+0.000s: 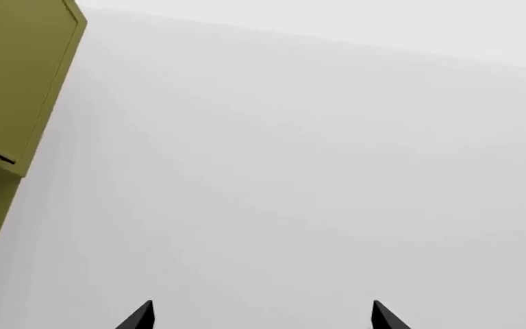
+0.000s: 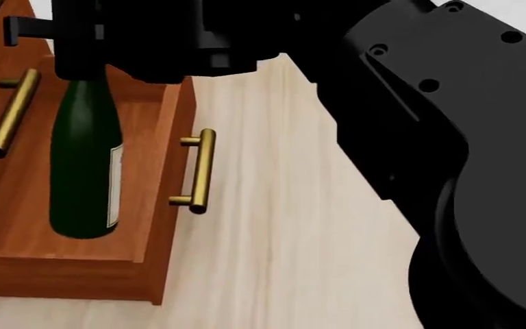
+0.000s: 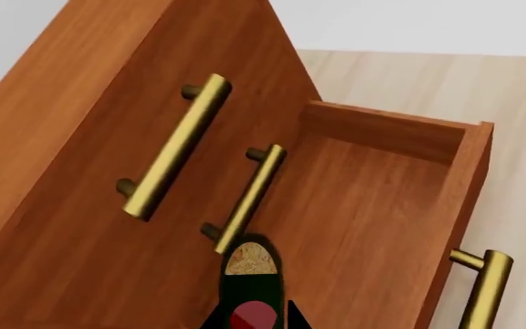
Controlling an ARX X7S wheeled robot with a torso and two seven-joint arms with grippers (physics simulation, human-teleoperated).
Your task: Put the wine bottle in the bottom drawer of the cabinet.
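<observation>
Right tool grips bottle by the neck, upright inside open drawer, frame left. Risk: tips over on release. Left tool wide, empty.

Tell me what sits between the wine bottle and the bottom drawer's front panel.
Nothing. In the head view, only bare drawer floor separates the wine bottle from the front panel of the bottom drawer, whose brass handle is on the outside.

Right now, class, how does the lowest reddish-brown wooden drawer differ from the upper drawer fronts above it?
The bottom drawer is pulled out and open; the upper drawer fronts sit shut. The bottom drawer has the dark green glass wine bottle standing inside it; the upper ones show nothing inside. All share reddish-brown wood and brass bar handles.
</observation>
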